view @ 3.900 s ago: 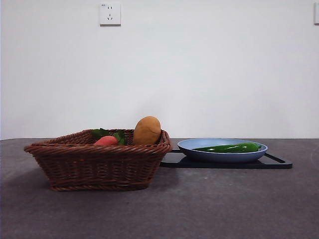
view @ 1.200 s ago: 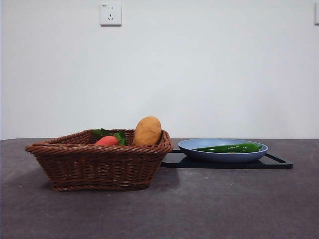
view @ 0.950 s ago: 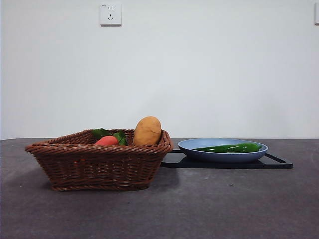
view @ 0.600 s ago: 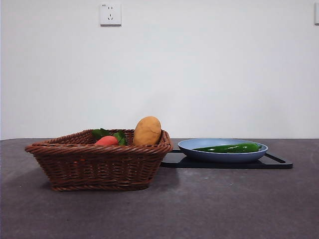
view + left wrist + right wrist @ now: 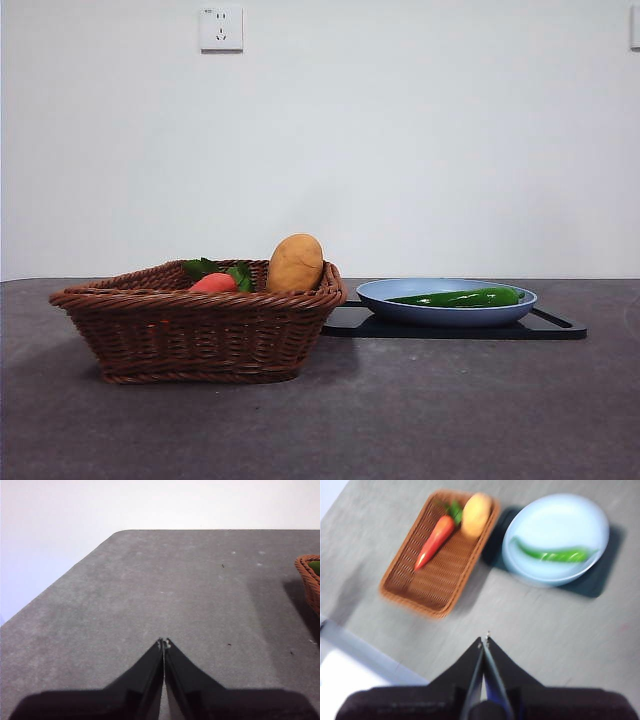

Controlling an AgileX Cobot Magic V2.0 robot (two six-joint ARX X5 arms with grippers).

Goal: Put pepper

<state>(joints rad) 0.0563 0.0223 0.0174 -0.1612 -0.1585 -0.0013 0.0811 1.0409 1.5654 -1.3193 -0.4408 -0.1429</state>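
Note:
The long dark-green pepper (image 5: 462,297) lies in a light-blue plate (image 5: 385,296) on a black tray (image 5: 555,327), right of the wicker basket (image 5: 190,325). From high above, the right wrist view shows the pepper (image 5: 555,555) lying across the plate (image 5: 555,517). My right gripper (image 5: 484,639) is shut with nothing in it, well above the table and apart from the plate. My left gripper (image 5: 163,643) is shut and empty over bare table, with the basket's rim (image 5: 308,575) at that view's edge. Neither gripper appears in the front view.
The basket holds a tan potato (image 5: 295,263) and a red-orange carrot (image 5: 214,283) with green leaves; both appear in the right wrist view, potato (image 5: 476,514) and carrot (image 5: 434,539). A white wall with an outlet (image 5: 221,28) stands behind. The table's edge (image 5: 370,655) runs near the basket.

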